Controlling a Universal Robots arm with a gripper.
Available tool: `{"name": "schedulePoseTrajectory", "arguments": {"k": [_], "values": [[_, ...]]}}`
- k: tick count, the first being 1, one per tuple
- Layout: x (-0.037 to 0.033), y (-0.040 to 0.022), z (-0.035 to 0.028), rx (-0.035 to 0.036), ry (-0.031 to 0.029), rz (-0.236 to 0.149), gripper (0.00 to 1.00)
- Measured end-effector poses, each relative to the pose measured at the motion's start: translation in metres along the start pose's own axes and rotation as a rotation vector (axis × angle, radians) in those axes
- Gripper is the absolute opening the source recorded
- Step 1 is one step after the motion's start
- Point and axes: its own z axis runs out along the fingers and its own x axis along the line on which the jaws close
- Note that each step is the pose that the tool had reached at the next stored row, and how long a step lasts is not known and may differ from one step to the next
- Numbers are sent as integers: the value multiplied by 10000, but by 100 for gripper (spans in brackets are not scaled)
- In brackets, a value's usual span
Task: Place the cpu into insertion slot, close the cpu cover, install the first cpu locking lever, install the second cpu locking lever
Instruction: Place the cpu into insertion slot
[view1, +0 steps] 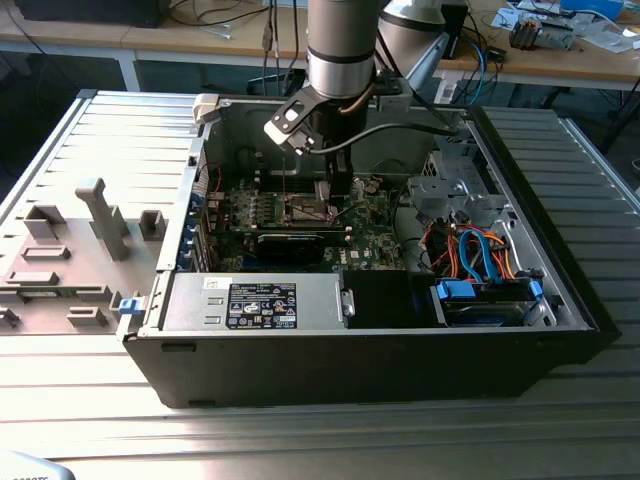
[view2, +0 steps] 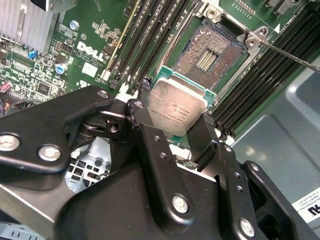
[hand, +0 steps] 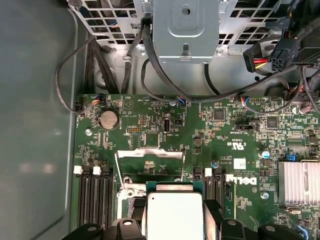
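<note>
Ribbed grey desk (view1: 90, 420) carries the opened computer case (view1: 400, 360), and down inside it the pincer (view1: 338, 194) is clamped on the cpu (view2: 177, 107) by two opposite edges! Silvery top faces up, away from the green board (hand: 220, 130), and the square chip sits flat with a slight tilt, hovering just beside the insertion slot (view2: 210, 55), not touching it. That socket lies bare, its cpu cover (hand: 151, 152) standing upright.

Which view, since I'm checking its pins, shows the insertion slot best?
The second wrist view: the insertion slot lies open, pins exposed. In the first wrist view the cpu hides most of it; the exterior view shows it small.
</note>
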Motion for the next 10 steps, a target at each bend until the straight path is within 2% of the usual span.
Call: {"name": "schedulePoseTrajectory", "arguments": {"k": [10], "values": [[-1,-2,37,0,-1,0,54]]}}
